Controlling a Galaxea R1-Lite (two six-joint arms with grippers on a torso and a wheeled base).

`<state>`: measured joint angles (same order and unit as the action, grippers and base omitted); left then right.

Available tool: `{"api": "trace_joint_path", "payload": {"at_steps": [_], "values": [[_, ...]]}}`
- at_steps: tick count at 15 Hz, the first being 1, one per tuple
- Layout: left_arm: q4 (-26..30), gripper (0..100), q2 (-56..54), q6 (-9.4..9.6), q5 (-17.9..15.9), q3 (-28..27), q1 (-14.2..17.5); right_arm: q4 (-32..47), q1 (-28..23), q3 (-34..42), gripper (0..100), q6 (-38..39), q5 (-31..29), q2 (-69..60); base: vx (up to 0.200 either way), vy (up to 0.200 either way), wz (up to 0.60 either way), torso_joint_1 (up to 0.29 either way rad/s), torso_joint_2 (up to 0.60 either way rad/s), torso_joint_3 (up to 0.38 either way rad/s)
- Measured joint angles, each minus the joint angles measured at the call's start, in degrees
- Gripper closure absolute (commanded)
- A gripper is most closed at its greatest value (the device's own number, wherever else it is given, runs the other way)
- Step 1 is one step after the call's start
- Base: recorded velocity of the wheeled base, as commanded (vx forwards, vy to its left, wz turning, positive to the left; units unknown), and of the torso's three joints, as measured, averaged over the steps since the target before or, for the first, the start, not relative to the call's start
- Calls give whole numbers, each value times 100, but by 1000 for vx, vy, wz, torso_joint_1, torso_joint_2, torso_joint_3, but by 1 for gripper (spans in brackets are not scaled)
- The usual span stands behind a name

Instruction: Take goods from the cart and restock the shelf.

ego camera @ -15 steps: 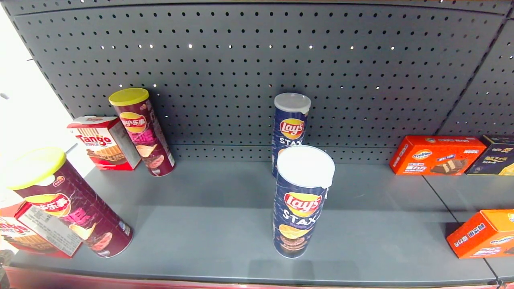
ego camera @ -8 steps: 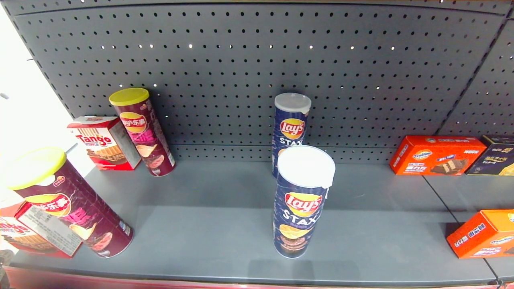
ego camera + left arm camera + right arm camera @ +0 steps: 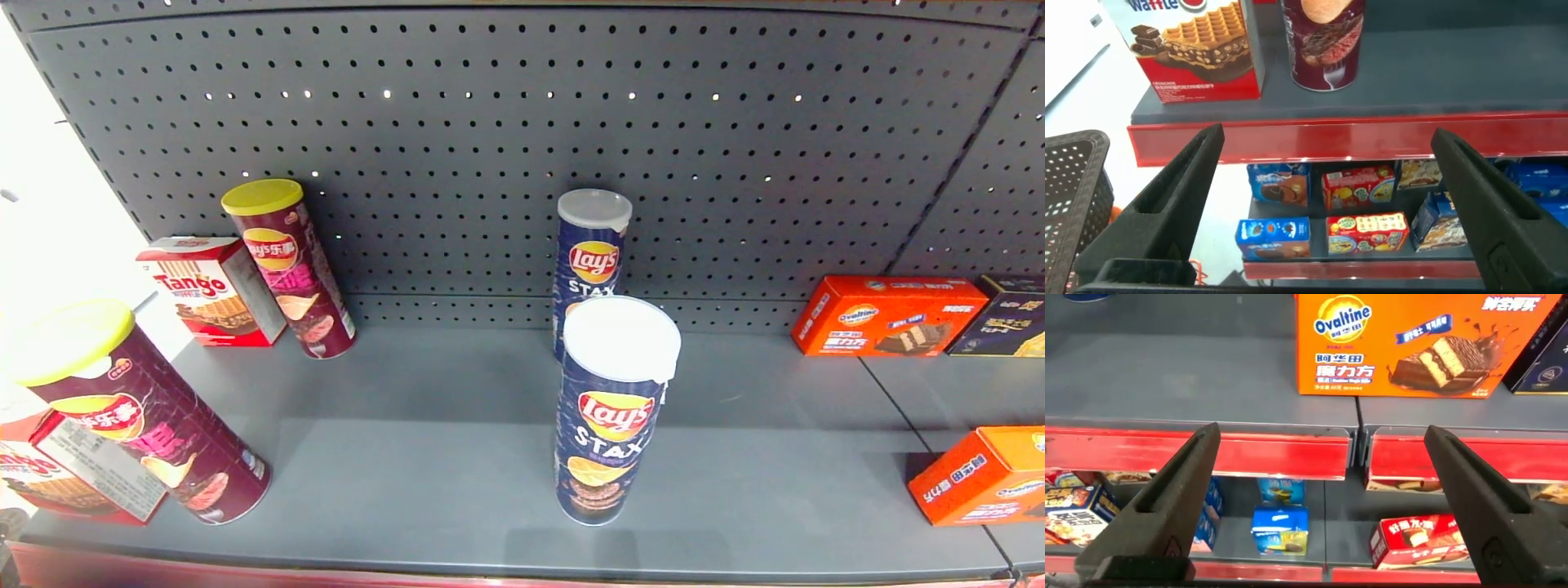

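Left gripper: spread wide, holding nothing, level with the red front edge of the shelf. Right gripper: likewise apart and empty, facing the same edge farther right, just below an orange box.

On the shelf: a blue can upright near the front, and a second blue can right behind it by the back panel. At the left, two maroon cans, one at the front and one at the back, each beside a wafer box. Beside the left gripper, a black mesh basket, probably the cart. Contents hidden, so no telling what to lift next.

Judging by the stock on show, expect a can: a light, stiff cardboard tube, smooth and a little slippery, tall and easy to tip, with brittle chips inside. Take hold across the middle of the tube, not by the plastic lid, likely to pop off. Squeeze just enough to stop slipping, then set down flat and upright. For a box, grip across the narrow faces, gently, to avoid denting thin card.
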<state>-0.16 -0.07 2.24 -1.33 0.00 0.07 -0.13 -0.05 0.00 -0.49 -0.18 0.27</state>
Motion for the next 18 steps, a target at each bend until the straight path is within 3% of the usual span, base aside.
{"api": "trace_joint_path", "payload": {"at_steps": [3, 16, 18], "values": [[5, 0, 0, -107, 38, 0, 0, 0, -2, 0, 0, 24, -2, -9, 0, 0, 0, 0, 0, 0], [0, 0, 0, -107, 35, 0, 0, -2, -5, 0, 0, 30, 0, -17, 0, 0, 0, 0, 0, 0], [0, 0, 0, -112, 35, 0, 0, -2, -2, 0, 0, 28, 0, -17, 0, 0, -600, 0, 0, 5]]}}
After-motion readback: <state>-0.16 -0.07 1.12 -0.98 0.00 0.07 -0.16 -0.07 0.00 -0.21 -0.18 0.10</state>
